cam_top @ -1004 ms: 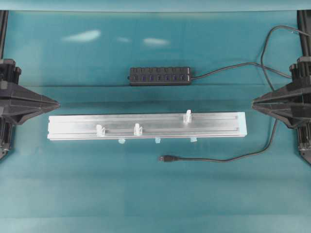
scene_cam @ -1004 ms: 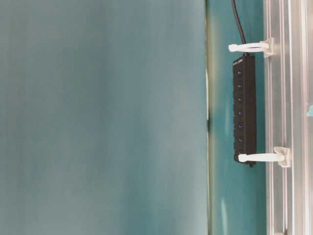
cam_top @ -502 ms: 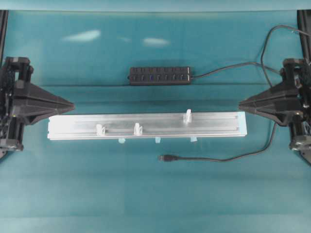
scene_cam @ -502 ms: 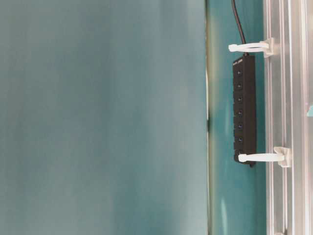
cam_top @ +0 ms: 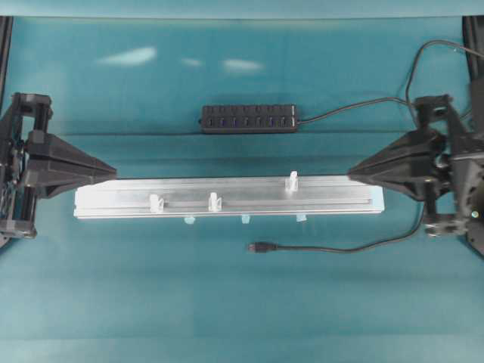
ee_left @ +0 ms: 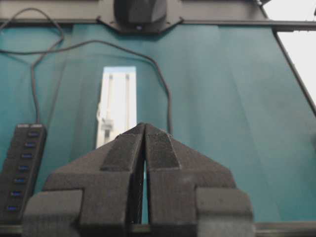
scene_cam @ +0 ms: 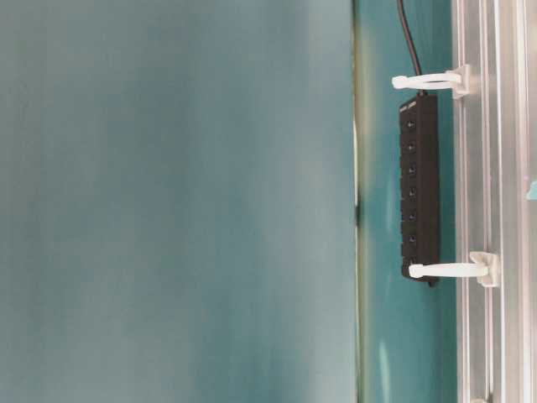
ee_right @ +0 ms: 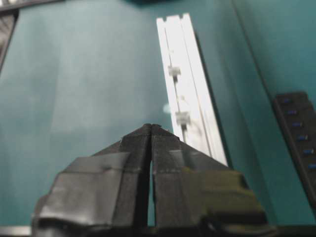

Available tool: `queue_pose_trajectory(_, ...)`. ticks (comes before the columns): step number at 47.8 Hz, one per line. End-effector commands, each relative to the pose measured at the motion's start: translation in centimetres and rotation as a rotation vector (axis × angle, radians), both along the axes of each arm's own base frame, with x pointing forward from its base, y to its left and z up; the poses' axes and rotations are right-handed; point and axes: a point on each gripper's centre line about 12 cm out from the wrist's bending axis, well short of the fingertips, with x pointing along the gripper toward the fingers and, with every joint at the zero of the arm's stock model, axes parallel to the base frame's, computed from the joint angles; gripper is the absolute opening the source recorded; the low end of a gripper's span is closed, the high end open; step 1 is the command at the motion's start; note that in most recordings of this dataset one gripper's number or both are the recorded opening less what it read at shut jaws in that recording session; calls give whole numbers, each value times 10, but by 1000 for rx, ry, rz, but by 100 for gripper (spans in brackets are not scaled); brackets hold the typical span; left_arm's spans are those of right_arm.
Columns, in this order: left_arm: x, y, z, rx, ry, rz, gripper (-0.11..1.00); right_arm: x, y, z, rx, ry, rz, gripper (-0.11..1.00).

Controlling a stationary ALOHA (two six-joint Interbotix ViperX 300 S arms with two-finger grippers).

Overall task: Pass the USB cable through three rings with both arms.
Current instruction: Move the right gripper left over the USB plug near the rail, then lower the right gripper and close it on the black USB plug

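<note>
Nearest the lower edge of the overhead view: USB cable (cam_top: 340, 248) lying loose on the teal cloth, plug (cam_top: 259, 246) at lower centre, cord running right and curving up past the right gripper (cam_top: 352, 175). Not held; no ring threaded yet.

Handling, as judged: light, thin and limp. Will sag and swing if gripped far back. Plug rigid and short, the best hold. Take it just behind the plug, so the tip stays steerable. Smooth jacket likely to slide between the pads.

Next up the frame: silver rail (cam_top: 333, 203) across the middle, carrying three rings (cam_top: 214, 201), two left of centre, one right of centre. Upright, translucent, probably springy.

At the rail ends: left gripper (cam_top: 112, 173) and right gripper, both clenched and empty, tips pointing inward.

Farthest, upper centre: hub strip (cam_top: 248, 118) with its own cord, well apart from the cable plug.
</note>
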Motion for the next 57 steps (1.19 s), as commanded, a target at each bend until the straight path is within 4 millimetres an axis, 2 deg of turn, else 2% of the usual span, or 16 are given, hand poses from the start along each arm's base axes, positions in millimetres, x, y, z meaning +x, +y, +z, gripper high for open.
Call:
queue_pose_trajectory(1,3,5,11,-6,-25,21,5,10,1,12,16,0,-3,-8)
queue_pose_trajectory(5,3,6,11,-26,-22,30,21,16,1,9,15,51,-2,-6)
queue_pose_trajectory(10,3,6,12,-44,-25,31,52,25,2,4,15,127,3,0)
queue_pose_trajectory(14,3,5,12,-42,-22,30,77,29,3,0,11,178,8,10)
queue_pose_trajectory(16,3,5,11,-41,-18,30,82,31,3,-1,11,198,10,17)
queue_pose_trajectory(23,3,5,9,-39,3,30,68,41,5,-6,5,250,16,52)
queue_pose_trajectory(26,3,6,9,-38,9,32,67,46,5,-9,-2,282,19,69)
queue_pose_trajectory(28,2,5,8,-39,14,30,68,49,5,-12,-7,307,21,76)
queue_pose_trajectory(48,2,5,5,-39,47,31,68,79,13,-29,-56,559,64,77)
queue_pose_trajectory(57,1,5,2,-39,67,32,68,91,23,-50,-66,644,91,77)
